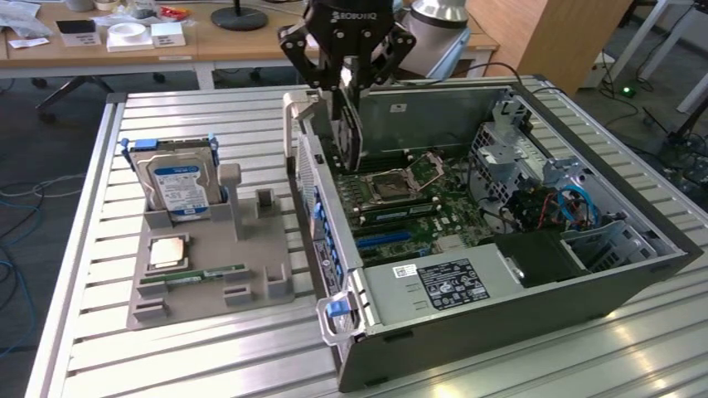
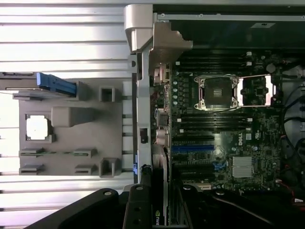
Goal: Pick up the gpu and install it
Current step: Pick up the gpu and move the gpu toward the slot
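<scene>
GPU hangs edge-down, clamped in the pincer, arm reaching straight down over the motherboard inside the case; hard drive stands aside on the surface.

You lose the arm off the exterior view at twelve o'clock (gripper fingers cover the top of the gpu).

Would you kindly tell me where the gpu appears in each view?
Exterior view: the gpu hangs upright in the gripper, over the open case.
Wrist view: the gpu is edge-on, beside the motherboard.
Shared landmark: the CPU socket.
</scene>
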